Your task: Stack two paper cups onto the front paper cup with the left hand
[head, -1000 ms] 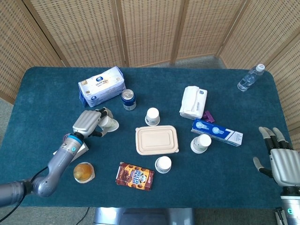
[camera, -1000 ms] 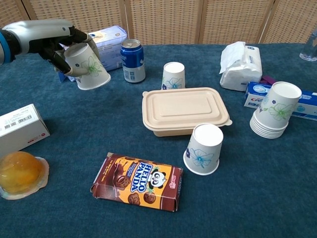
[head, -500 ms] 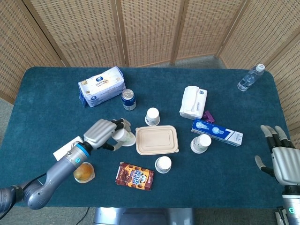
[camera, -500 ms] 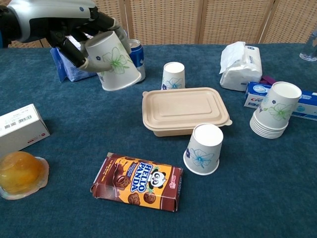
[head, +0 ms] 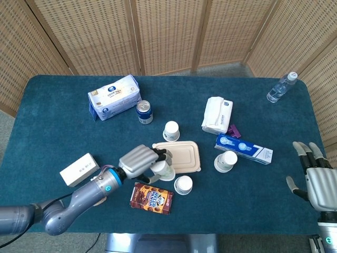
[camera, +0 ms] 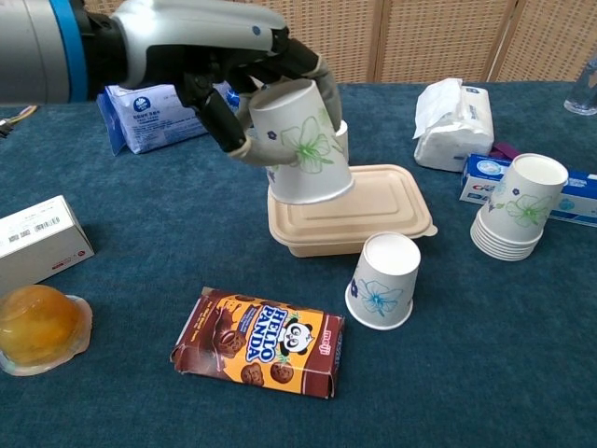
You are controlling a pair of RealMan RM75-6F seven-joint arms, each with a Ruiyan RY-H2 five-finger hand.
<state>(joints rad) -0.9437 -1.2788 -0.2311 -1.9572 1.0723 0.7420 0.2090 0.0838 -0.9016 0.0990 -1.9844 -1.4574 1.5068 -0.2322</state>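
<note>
My left hand (camera: 215, 65) (head: 138, 161) grips an upside-down paper cup (camera: 300, 145) (head: 162, 169) with a green flower print, held in the air over the left end of the beige lunch box (camera: 359, 210). The front paper cup (camera: 381, 280) (head: 183, 185) stands upside down on the cloth, right of and below the held cup. Another upside-down cup (head: 171, 130) stands behind the lunch box, mostly hidden in the chest view. My right hand (head: 318, 179) hangs open at the table's right edge.
A stack of cups (camera: 516, 219) stands at the right beside a blue box (camera: 485, 177) and tissue pack (camera: 452, 112). A cookie box (camera: 259, 342), a jelly cup (camera: 35, 327), a white box (camera: 37, 238), a soda can (head: 144, 112) and a blue wipes pack (head: 113, 96) lie around.
My left hand has carried the cup rightward and toward the front, from beside the soda can to above the lunch box's left end. The right hand has stayed put.
</note>
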